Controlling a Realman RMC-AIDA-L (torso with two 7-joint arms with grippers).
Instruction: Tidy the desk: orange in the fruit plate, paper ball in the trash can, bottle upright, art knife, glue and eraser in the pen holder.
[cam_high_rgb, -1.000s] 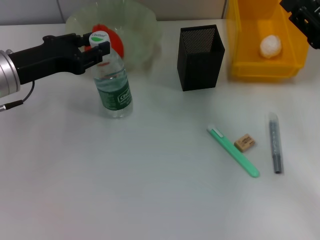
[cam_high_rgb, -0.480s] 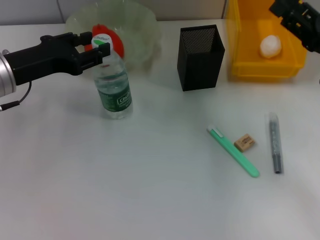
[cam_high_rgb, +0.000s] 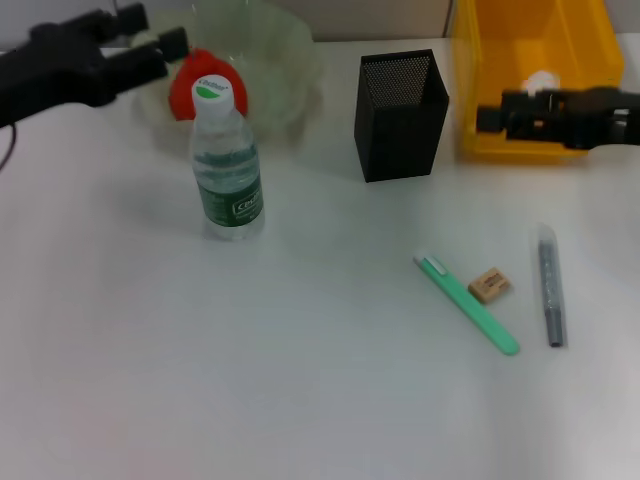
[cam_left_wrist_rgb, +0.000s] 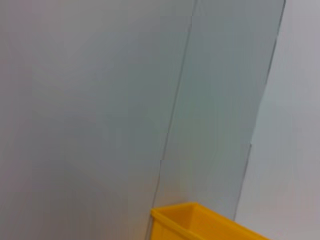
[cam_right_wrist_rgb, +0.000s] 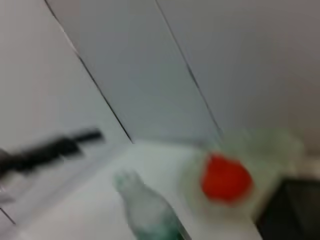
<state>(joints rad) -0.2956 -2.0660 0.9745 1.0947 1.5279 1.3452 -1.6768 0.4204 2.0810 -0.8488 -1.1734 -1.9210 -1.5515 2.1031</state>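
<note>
Green-labelled and white-capped, the bottle (cam_high_rgb: 227, 165) now stands upright on the tabletop (cam_high_rgb: 250, 380) by itself: the left tool (cam_high_rgb: 150, 45), which half a second ago was closed round its neck, has let go and pulled back toward the far left, prongs spread and empty. So the bottle step looks done. The orange (cam_high_rgb: 195, 85) sits in the fruit plate (cam_high_rgb: 280, 60) behind the bottle, and the paper ball (cam_high_rgb: 540, 80) lies in the trash can (cam_high_rgb: 520, 40), now mostly hidden by the right tool (cam_high_rgb: 490, 115), which has swung down in front of the bin; whether its prongs are spread or clenched I cannot tell. What remains, by my reckoning, is the stationery: the eraser (cam_high_rgb: 490, 285), a green stick (cam_high_rgb: 467, 303) and a grey pen-like item (cam_high_rgb: 550, 285) all lie on the tabletop, well apart from the pen holder (cam_high_rgb: 400, 115). Which is knife and which glue is hard to make out.
</note>
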